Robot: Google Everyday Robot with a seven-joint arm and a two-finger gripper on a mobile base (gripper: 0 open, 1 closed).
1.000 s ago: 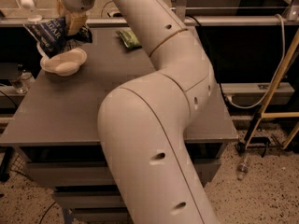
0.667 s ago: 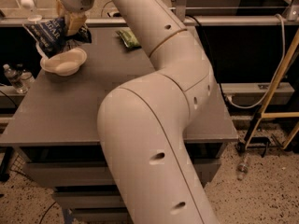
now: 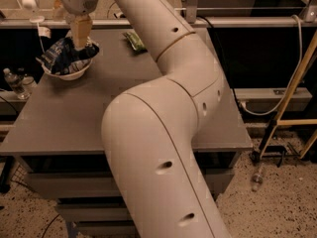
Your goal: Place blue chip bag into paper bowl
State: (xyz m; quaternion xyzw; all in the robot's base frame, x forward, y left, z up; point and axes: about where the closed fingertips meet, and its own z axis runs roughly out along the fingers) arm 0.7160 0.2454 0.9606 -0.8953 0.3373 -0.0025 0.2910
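Here the large crinkly dark blue chip bag (image 3: 64, 57) with white lettering lies in the round shallow cream-white paper bowl (image 3: 69, 75). It slumps across the bowl so that its left end hangs out over the bowl's left rim, and only the near rim shows beneath it. The tan-tipped gripper (image 3: 82, 43) stands above the bowl, pointing down at a slant, with its tip touching the bag's upper right edge. It is open and no longer clamps the bag.

The bowl sits on the flat grey table (image 3: 99, 118), and behind and to the right of the bowl, well apart from it, a partly hidden green chip bag (image 3: 134, 40) lies flat on the same top. The thick cream-white robot arm (image 3: 158, 133) rises in the foreground to the right of the bowl, bends, and reaches back over it. Left of the bowl, off the table and lower down, a clear plastic water bottle (image 3: 12, 82) stands upright. Far to the right of the bowl a yellow wooden pole (image 3: 292, 83) leans
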